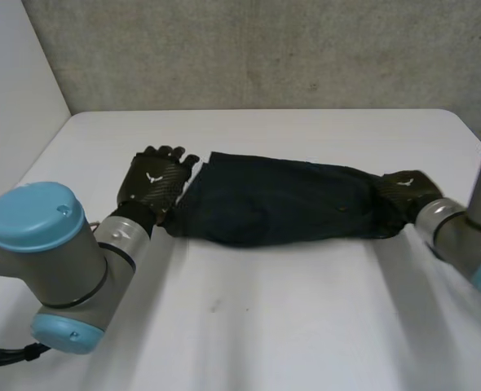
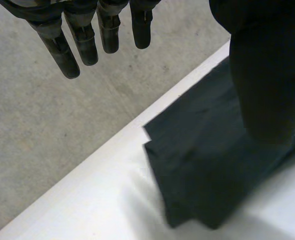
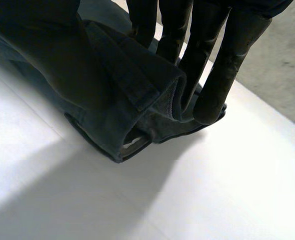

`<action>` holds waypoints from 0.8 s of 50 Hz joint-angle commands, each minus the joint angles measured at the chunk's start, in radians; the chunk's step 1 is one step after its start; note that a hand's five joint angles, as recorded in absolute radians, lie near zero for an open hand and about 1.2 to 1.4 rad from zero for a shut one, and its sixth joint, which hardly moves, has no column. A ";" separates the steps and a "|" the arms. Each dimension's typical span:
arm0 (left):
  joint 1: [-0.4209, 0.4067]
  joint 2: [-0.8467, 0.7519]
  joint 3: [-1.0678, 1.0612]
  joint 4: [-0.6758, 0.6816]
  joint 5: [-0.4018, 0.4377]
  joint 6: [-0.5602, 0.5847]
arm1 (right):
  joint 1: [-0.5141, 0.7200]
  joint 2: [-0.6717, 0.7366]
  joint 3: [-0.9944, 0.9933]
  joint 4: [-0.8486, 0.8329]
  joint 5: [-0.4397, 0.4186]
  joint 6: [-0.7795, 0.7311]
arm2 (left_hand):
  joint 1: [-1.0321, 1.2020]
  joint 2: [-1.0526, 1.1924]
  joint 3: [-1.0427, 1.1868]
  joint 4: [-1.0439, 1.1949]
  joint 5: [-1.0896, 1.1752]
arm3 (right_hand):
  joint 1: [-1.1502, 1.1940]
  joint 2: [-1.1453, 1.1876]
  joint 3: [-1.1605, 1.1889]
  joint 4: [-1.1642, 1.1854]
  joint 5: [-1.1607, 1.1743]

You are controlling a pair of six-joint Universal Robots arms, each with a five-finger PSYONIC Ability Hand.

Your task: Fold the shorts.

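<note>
Shorts (image 1: 273,204) number one pair, dark, gathered into a long band across the middle of the white table (image 1: 306,326). Two hands are on it, one at each end.

The band's far edge runs fairly straight and its near edge bulges a little toward the robot. Bare tabletop lies open in front of it, behind it up to the grey wall (image 1: 265,49), and past both ends. In the left wrist view the left end (image 2: 202,170) lies flat in stacked layers, close to the table's edge.

The left hand (image 1: 152,186) sits back-up at that end. Its fingers (image 2: 85,45) reach out straight, spread and clear of the cloth, and its thumb (image 2: 270,75) hangs over the fabric (whether it touches is not clear). It grips nothing.

The right hand (image 1: 403,191) is at the opposite end. There its straight fingers (image 3: 222,65) stand behind a raised fold of hem (image 3: 137,100), with the thumb on the other side, pinching the cloth between them.
</note>
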 commanded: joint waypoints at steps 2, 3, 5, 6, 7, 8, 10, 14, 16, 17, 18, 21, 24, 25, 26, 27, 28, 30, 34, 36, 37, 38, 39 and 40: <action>0.014 0.074 -0.015 -0.003 -0.002 -0.003 | -0.087 -0.102 -0.063 0.146 0.050 -0.464 | -0.017 -0.019 -0.029 -0.024 -0.040 | 0.473 0.217 0.231 0.205 0.279; 0.017 0.082 -0.018 -0.003 -0.001 -0.003 | -0.087 -0.104 -0.085 0.146 0.065 -0.501 | -0.020 -0.022 -0.032 -0.027 -0.043 | 0.473 0.217 0.231 0.205 0.279; 0.018 0.088 -0.018 -0.003 -0.002 -0.003 | -0.075 -0.105 -0.117 0.146 0.090 -0.540 | -0.020 -0.022 -0.032 -0.027 -0.043 | 0.473 0.217 0.231 0.205 0.279; 0.021 0.091 -0.018 -0.001 -0.002 -0.003 | -0.044 -0.104 -0.155 0.149 0.101 -0.558 | -0.020 -0.022 -0.032 -0.027 -0.043 | 0.473 0.217 0.231 0.205 0.279; 0.026 0.095 -0.018 -0.001 -0.002 -0.003 | -0.020 -0.102 -0.172 0.147 0.104 -0.564 | -0.017 -0.019 -0.029 -0.024 -0.040 | 0.473 0.217 0.231 0.205 0.279; 0.029 0.097 -0.016 -0.001 -0.002 -0.003 | 0.017 -0.099 -0.195 0.146 0.102 -0.567 | -0.020 -0.022 -0.032 -0.027 -0.043 | 0.473 0.217 0.231 0.205 0.279; 0.033 0.102 -0.015 0.000 -0.004 -0.005 | 0.112 -0.076 -0.258 0.140 0.090 -0.568 | -0.020 -0.022 -0.032 -0.027 -0.043 | 0.473 0.217 0.231 0.205 0.279; 0.033 0.105 -0.006 0.000 -0.005 -0.011 | 0.257 0.003 -0.341 0.111 0.053 -0.575 | -0.020 -0.022 -0.032 -0.027 -0.043 | 0.473 0.217 0.231 0.205 0.279; 0.033 0.105 -0.001 0.000 -0.005 -0.020 | 0.312 0.037 -0.367 0.095 0.038 -0.568 | -0.020 -0.022 -0.032 -0.027 -0.043 | 0.473 0.217 0.231 0.205 0.279; 0.033 0.106 0.001 0.000 -0.005 -0.023 | 0.362 0.068 -0.375 0.080 0.015 -0.568 | -0.020 -0.022 -0.032 -0.027 -0.043 | 0.473 0.217 0.231 0.205 0.279; 0.033 0.106 0.007 0.000 -0.005 -0.032 | 0.385 0.083 -0.377 0.075 0.001 -0.568 | -0.020 -0.022 -0.032 -0.027 -0.043 | 0.473 0.217 0.231 0.205 0.279; 0.033 0.108 0.024 0.000 -0.007 -0.042 | 0.444 0.137 -0.366 0.080 -0.065 -0.557 | -0.020 -0.022 -0.032 -0.027 -0.043 | 0.473 0.217 0.231 0.205 0.279; 0.035 0.106 0.048 -0.001 -0.007 -0.051 | 0.450 0.146 -0.338 0.081 -0.120 -0.523 | -0.020 -0.022 -0.032 -0.027 -0.043 | 0.124 -0.131 -0.117 -0.143 -0.070; 0.035 0.106 0.062 -0.003 -0.007 -0.055 | 0.450 0.143 -0.332 0.081 -0.128 -0.503 | -0.020 -0.022 -0.032 -0.027 -0.043 | -0.067 -0.323 -0.309 -0.335 -0.261; 0.033 0.106 0.071 -0.003 -0.007 -0.057 | 0.450 0.142 -0.331 0.080 -0.129 -0.477 | -0.020 -0.022 -0.032 -0.027 -0.043 | -0.278 -0.534 -0.520 -0.546 -0.472; 0.029 0.106 0.083 -0.004 -0.007 -0.059 | 0.450 0.137 -0.331 0.080 -0.128 -0.445 | -0.020 -0.022 -0.032 -0.027 -0.043 | -0.466 -0.722 -0.708 -0.734 -0.661; 0.027 0.105 0.096 -0.006 -0.007 -0.059 | 0.446 0.125 -0.334 0.077 -0.120 -0.364 | -0.020 -0.022 -0.032 -0.027 -0.043 | -0.701 -0.956 -0.943 -0.969 -0.895; 0.020 0.089 0.149 -0.009 -0.007 -0.059 | 0.430 0.103 -0.341 0.075 -0.107 -0.263 | -0.017 -0.019 -0.029 -0.024 -0.040 | -0.749 -1.004 -0.990 -1.016 -0.943; -0.017 0.017 0.276 -0.043 -0.005 -0.059 | 0.321 0.017 -0.348 0.075 -0.074 0.045 | -0.020 -0.022 -0.032 -0.027 -0.043 | -0.749 -1.004 -0.990 -1.016 -0.943; -0.060 -0.053 0.388 -0.116 -0.004 -0.059 | 0.250 -0.030 -0.348 0.078 -0.060 0.221 | -0.017 -0.019 -0.029 -0.024 -0.040 | -0.749 -1.004 -0.990 -1.016 -0.943; -0.074 -0.082 0.433 -0.148 -0.004 -0.059 | 0.242 -0.035 -0.346 0.081 -0.063 0.253 | -0.017 -0.019 -0.029 -0.024 -0.040 | -0.749 -1.004 -0.990 -1.016 -0.943; -0.086 -0.111 0.477 -0.184 -0.004 -0.059 | 0.231 -0.036 -0.346 0.083 -0.065 0.299 | -0.017 -0.019 -0.029 -0.024 -0.040 | -0.749 -1.004 -0.990 -1.016 -0.943; -0.100 -0.142 0.523 -0.220 -0.004 -0.059 | 0.222 -0.032 -0.343 0.088 -0.064 0.364 | -0.017 -0.019 -0.029 -0.024 -0.040 | -0.749 -1.004 -0.990 -1.016 -0.943; -0.132 -0.208 0.619 -0.292 -0.002 -0.060 | 0.215 -0.030 -0.343 0.091 -0.063 0.392 | -0.002 -0.005 -0.014 -0.009 -0.026 | -0.749 -1.004 -0.990 -1.016 -0.943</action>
